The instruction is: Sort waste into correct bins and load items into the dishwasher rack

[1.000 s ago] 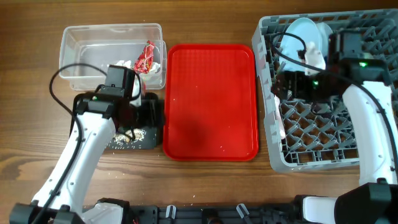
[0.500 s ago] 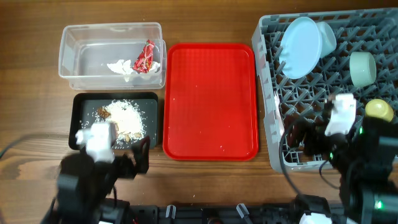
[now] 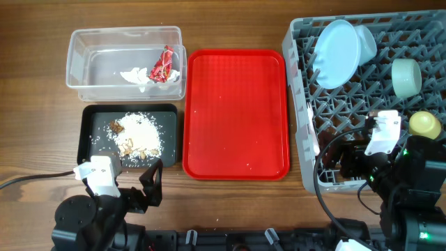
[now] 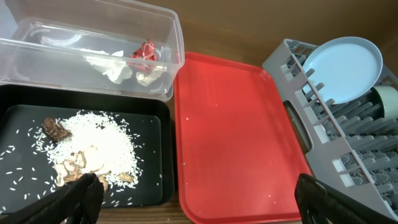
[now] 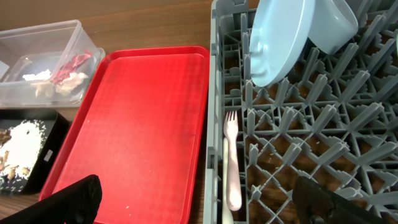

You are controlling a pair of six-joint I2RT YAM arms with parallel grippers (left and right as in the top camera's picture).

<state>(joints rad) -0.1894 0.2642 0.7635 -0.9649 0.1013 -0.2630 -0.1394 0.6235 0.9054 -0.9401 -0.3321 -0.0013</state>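
Lying in the clear rectangular plastic tub (image 3: 83, 56) at far left were the crinkled red snack wrapper (image 3: 162, 64) and the crumpled white napkin (image 3: 134, 74). Brownish-white crumbly food scraps (image 3: 139, 132) sat in the shallow black rectangular tray (image 3: 94, 132) just beside it. The left gripper (image 4: 199, 196) hung near the front edge, fingers spread wide. A flat red serving tray (image 3: 237, 111) lay mid-table. The large grey pegged plastic rack (image 3: 306, 174) held the pale blue round plate (image 3: 334, 52), white-blue bowl (image 3: 366, 40), mint-green bowl (image 3: 406, 75), small yellow cup (image 3: 424, 124) and white plastic fork (image 5: 231, 162). The right gripper (image 5: 196, 199) gaped wide too.

upper left, the clear tub (image 3: 97, 63) holds the red wrapper (image 3: 162, 64) and white napkin (image 3: 134, 74); below it, food scraps (image 3: 139, 132) lie in the black tray (image 3: 94, 127). red serving tray (image 3: 235, 111) at centre. at right, the rack (image 3: 327, 115) holds the pale blue plate (image 3: 336, 52), white-blue bowl (image 3: 366, 40), mint-green bowl (image 3: 406, 77) and yellow cup (image 3: 424, 123).
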